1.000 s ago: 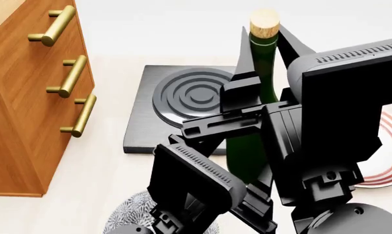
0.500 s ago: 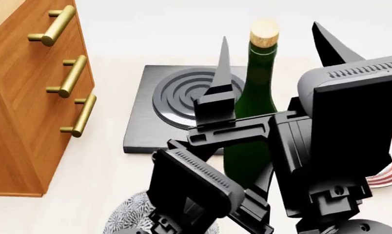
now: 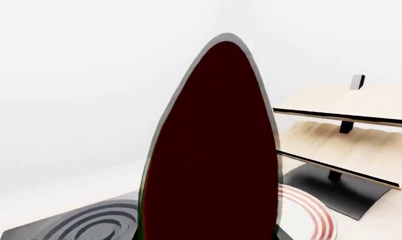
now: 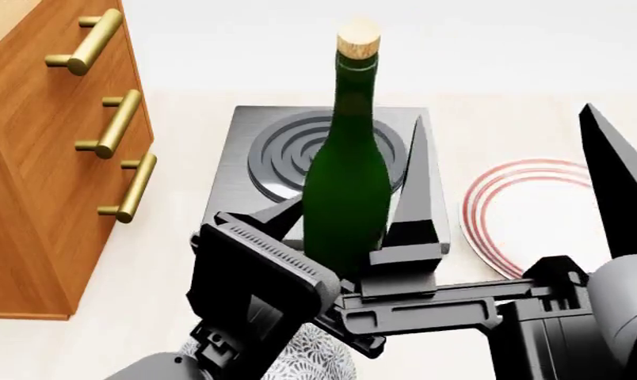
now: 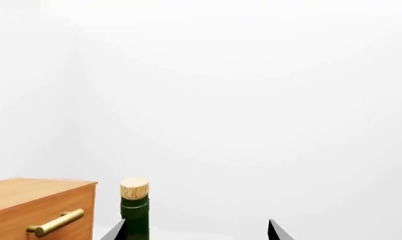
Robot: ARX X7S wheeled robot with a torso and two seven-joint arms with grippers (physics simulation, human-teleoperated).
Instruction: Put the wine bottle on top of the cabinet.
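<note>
The wine bottle [image 4: 345,182], dark green with a tan cork, stands upright in mid view over the black hob plate. My left gripper [image 4: 316,237] is closed around its lower body from the near left. In the left wrist view the bottle [image 3: 211,150] fills the frame and hides the fingers. My right gripper [image 4: 509,150] is open wide. One of its fingers [image 4: 416,190] stands just right of the bottle and the other is far right. The right wrist view shows the bottle neck [image 5: 134,215] beside one fingertip of the right gripper [image 5: 195,230]. The cabinet [image 4: 43,158] rises at the left, its top partly in view.
A black square hob plate with concentric rings [image 4: 245,174] lies behind the bottle. A white plate with red rings [image 4: 509,206] sits to its right. A patterned bowl [image 4: 318,356] is under my arms. A pale slanted wooden rack [image 3: 348,130] stands beyond the plate.
The right gripper opened, let go of the bottle and drew off to the right. The bottle moved left toward the cabinet in the left gripper.
</note>
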